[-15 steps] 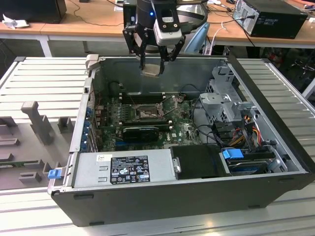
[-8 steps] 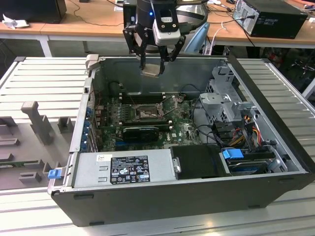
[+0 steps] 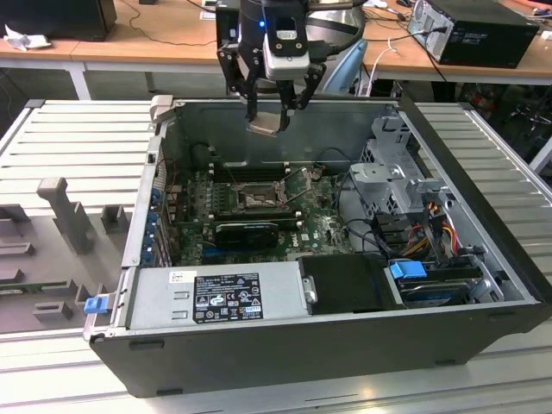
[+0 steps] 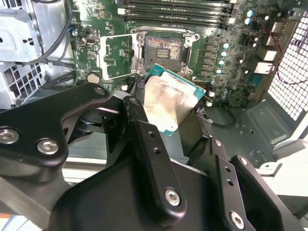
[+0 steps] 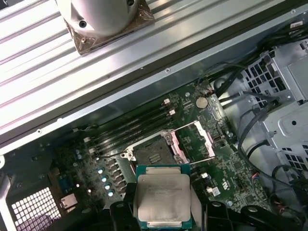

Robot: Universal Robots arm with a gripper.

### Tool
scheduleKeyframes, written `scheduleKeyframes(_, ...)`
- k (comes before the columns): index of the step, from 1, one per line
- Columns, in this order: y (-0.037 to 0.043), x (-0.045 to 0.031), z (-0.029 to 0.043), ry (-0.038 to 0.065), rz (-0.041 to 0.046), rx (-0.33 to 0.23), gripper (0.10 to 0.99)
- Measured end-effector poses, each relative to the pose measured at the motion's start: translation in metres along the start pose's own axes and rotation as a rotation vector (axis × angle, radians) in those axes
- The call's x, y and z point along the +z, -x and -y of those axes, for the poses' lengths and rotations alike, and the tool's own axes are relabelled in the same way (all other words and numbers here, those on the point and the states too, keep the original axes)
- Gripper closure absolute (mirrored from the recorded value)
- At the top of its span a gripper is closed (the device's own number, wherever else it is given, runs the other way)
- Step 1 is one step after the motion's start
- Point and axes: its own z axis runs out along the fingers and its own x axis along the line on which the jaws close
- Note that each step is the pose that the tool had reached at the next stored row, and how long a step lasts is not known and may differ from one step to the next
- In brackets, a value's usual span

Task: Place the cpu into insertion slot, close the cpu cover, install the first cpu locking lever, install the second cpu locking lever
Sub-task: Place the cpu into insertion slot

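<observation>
The cpu (image 5: 162, 197) is held tight by its edges in the gripper (image 3: 269, 116), high up over the open computer case (image 3: 285, 345). Far under it, on the green board (image 3: 319, 228), the insertion slot (image 5: 151, 156) is seen bare. The cpu cover (image 5: 206, 139) is flipped open just beside the slot

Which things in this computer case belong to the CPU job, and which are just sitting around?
Job: gripper, shut on the cpu; insertion slot, bare; cpu cover, swung open.
Just there: power supply; memory slots; black card; drive cage; coin battery.
</observation>
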Motion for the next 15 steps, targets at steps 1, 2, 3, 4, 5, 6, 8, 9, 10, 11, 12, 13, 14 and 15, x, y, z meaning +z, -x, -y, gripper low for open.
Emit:
scheduleKeyframes(1, 0.0000, 0.0001, 0.0000, 0.000, 0.0009, 0.010, 0.561)
scheduleKeyframes(2, 0.0000, 0.0001, 0.0000, 0.000, 0.0012, 0.013, 0.561)
scheduleKeyframes(3, 0.0000, 0.0002, 0.0000, 0.000, 0.0013, 0.014, 0.561)
scheduleKeyframes(4, 0.0000, 0.0002, -0.0001, 0.000, 0.0014, 0.016, 0.561)
scheduleKeyframes(5, 0.0000, 0.0002, -0.0001, 0.000, 0.0016, 0.018, 0.561)
scheduleKeyframes(6, -0.0001, 0.0003, -0.0001, 0.000, 0.0020, 0.022, 0.561)
scheduleKeyframes(8, -0.0001, 0.0005, -0.0001, 0.001, 0.0028, 0.031, 0.561)
scheduleKeyframes(9, -0.0001, 0.0005, -0.0001, 0.001, 0.0031, 0.034, 0.561)
scheduleKeyframes(10, -0.0001, 0.0006, -0.0001, 0.001, 0.0033, 0.036, 0.561)
scheduleKeyframes(11, -0.0001, 0.0006, -0.0001, 0.001, 0.0035, 0.039, 0.561)
scheduleKeyframes(12, -0.0001, 0.0006, -0.0001, 0.001, 0.0036, 0.041, 0.561)
scheduleKeyframes(13, -0.0001, 0.0007, -0.0001, 0.001, 0.0039, 0.043, 0.561)
scheduleKeyframes(14, -0.0001, 0.0007, -0.0001, 0.001, 0.0042, 0.046, 0.561)
scheduleKeyframes(15, -0.0001, 0.0008, -0.0001, 0.001, 0.0045, 0.049, 0.561)
